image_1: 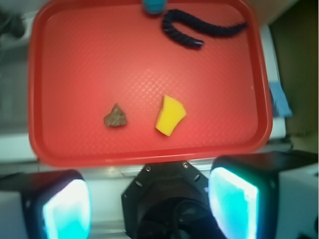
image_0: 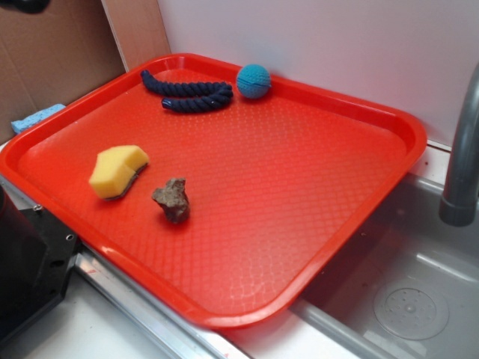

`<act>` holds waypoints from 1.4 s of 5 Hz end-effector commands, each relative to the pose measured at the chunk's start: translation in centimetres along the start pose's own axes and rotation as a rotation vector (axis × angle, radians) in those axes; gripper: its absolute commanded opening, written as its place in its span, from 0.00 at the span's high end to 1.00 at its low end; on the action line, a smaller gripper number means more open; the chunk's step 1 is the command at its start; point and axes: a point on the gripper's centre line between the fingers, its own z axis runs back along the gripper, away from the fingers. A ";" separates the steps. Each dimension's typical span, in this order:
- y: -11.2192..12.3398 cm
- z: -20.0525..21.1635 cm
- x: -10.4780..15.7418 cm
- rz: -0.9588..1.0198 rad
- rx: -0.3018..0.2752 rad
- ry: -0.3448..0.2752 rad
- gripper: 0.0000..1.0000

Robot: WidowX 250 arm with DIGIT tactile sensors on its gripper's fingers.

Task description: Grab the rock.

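Note:
The rock (image_0: 172, 199) is a small jagged brown-grey lump lying on the red tray (image_0: 314, 224), near its front left. It also shows in the wrist view (image_1: 115, 117), left of the yellow sponge (image_1: 170, 115). My gripper (image_1: 149, 204) is open and empty, its two teal-padded fingers (image_1: 67, 209) spread wide at the bottom of the wrist view. It hangs high above the tray's near edge, well apart from the rock. The gripper does not show in the exterior view.
The yellow sponge (image_0: 118, 170) lies just left of the rock. A dark blue rope (image_0: 187, 93) and a teal ball (image_0: 254, 81) lie at the tray's far side. A steel sink (image_0: 404, 299) with a grey tap (image_0: 462, 164) is right. The robot's black base (image_0: 30, 262) stands front left.

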 end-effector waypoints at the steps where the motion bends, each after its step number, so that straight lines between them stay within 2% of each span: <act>1: -1.4 -2.9 0.8 0.281 -0.012 -0.062 0.00; 4: -2.9 -10.4 1.1 0.520 -0.026 -0.136 0.00; 6: -3.8 -15.4 2.5 0.589 -0.010 -0.158 0.00; 7: -4.4 -17.4 3.2 0.579 0.034 -0.166 0.00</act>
